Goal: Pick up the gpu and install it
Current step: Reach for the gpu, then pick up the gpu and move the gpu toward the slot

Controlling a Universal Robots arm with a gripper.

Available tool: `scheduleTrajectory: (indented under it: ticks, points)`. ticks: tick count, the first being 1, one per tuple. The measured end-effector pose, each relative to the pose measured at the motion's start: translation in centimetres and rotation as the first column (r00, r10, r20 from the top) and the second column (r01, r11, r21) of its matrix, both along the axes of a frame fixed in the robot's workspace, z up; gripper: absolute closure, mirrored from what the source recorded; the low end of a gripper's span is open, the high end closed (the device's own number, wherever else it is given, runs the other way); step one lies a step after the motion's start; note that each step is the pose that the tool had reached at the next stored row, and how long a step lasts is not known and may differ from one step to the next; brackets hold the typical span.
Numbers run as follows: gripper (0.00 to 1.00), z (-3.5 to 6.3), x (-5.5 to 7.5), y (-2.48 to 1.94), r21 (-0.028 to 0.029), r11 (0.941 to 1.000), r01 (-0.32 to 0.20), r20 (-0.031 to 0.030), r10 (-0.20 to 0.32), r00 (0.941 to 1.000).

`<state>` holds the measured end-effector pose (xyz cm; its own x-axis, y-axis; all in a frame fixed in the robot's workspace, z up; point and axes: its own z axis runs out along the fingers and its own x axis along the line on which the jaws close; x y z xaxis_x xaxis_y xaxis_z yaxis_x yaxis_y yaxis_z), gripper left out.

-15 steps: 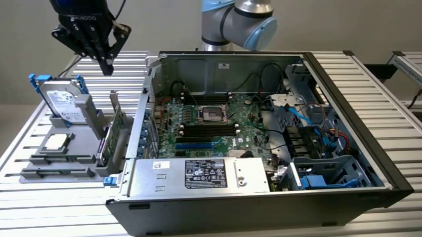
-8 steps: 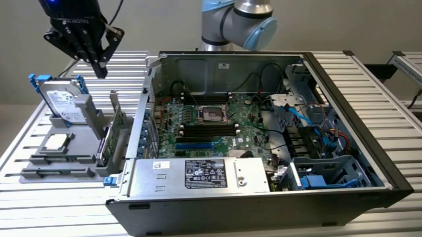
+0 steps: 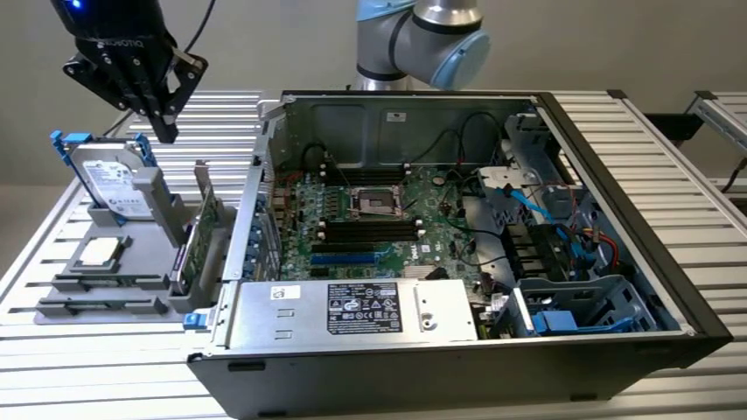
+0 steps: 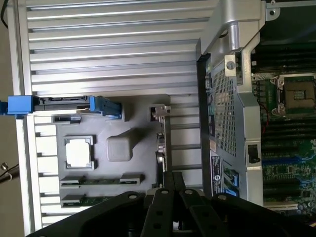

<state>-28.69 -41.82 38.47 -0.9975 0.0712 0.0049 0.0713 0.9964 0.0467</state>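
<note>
The gpu [image 3: 210, 234] stands on edge in a grey holder [image 3: 105, 302], close beside the open computer case [image 3: 631, 201]. Its green board faces the case and its silver bracket points up at the far end. In the wrist view the gpu [image 4: 160, 145] appears edge-on as a thin strip in the grey holder [image 4: 121, 148]. My gripper [image 3: 164, 131] hangs high over the far end of the holder, black fingers pointing down and meeting at the tips, with nothing between them. In the wrist view my gripper [image 4: 174, 180] lies over the near end of the card strip.
A silver hard drive [image 3: 111, 179] in a blue frame stands at the holder's far end, and a square CPU chip [image 3: 100, 252] lies flat in front of it. Inside the case the motherboard [image 3: 373, 227] shows dark and blue slots [image 3: 350, 259]. A ribbed metal table [image 3: 653, 140] carries everything.
</note>
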Motion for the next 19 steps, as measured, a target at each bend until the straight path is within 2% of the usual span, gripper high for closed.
scheduleTrajectory:
  ticks: [12,14,15,19]
  points:
    - [0.89,0.0,-0.01,0.0,0.0,1.0,0.0,-0.0001,0.0,1.0]
    - [0.88,0.0,-0.01,0.0,0.0,1.0,0.0,-0.0001,0.0,1.0]
    - [0.84,0.0,-0.01,0.0,0.0,1.0,0.0,0.0,0.0,1.0]
    - [0.84,0.0,-0.01,0.0,0.0,1.0,0.0,-0.0001,0.0,1.0]
